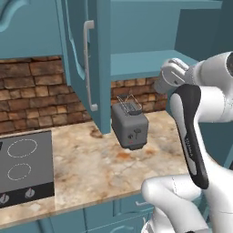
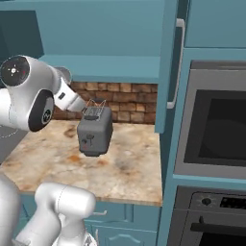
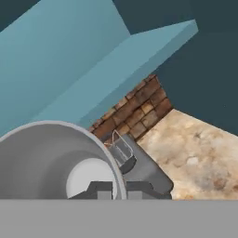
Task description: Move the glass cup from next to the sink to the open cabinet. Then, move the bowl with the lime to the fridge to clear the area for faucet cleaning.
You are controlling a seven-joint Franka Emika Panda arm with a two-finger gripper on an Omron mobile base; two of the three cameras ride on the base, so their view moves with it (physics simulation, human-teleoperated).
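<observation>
Because the open cabinet (image 1: 136, 61) shelf sits above the toaster (image 1: 129, 124) on the bench (image 1: 91, 168), the tool (image 3: 114, 191), pinching the glass cup (image 3: 51, 160) rim, holds it raised near shelf height.

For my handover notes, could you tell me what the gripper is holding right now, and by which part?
The gripper is shut on the glass cup, pinching its rim wall, one finger inside and one outside.

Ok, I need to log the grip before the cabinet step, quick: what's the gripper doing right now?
Gripper: shut on the glass cup, gripping its rim, held up by the open cabinet's shelf.
</observation>
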